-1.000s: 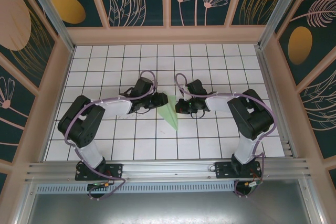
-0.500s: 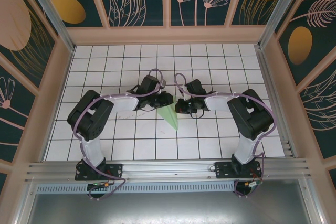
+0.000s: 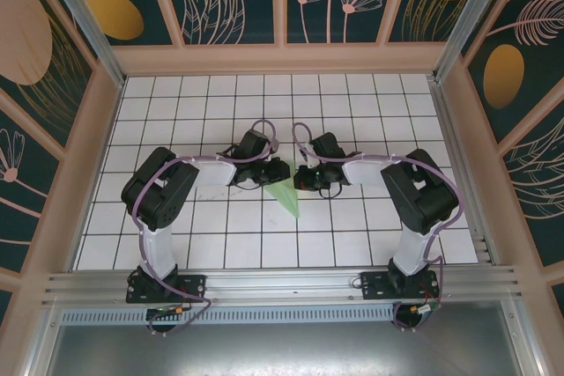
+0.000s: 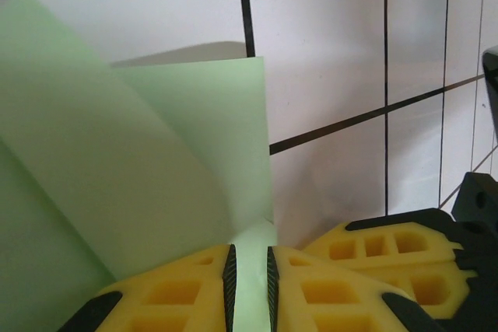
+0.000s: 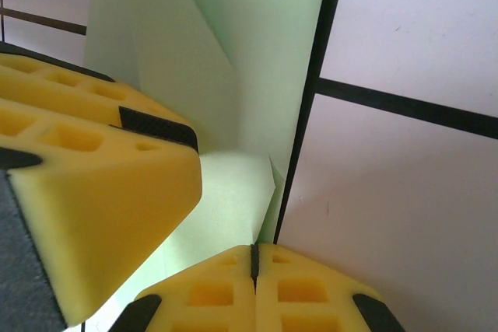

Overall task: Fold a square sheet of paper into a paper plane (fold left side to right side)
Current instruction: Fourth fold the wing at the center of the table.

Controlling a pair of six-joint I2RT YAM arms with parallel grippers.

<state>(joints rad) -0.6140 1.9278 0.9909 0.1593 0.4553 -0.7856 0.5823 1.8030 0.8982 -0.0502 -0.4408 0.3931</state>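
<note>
Working on the paper plane at the middle of the table

The paper plane (image 3: 288, 198), a narrow pale green dart, lay on the white tiled table (image 3: 352, 244) between the two arms, with its tip pointing to the near edge. The left gripper (image 4: 249, 281) was at its wide far end. Its yellow pads (image 4: 179, 293) were partly open over a raised flap of the paper, with a clear gap between them. The right gripper (image 5: 253, 270) stood just beside, jaws pressed fully together at the paper's edge; whether they pinched the paper I could not tell.
</note>
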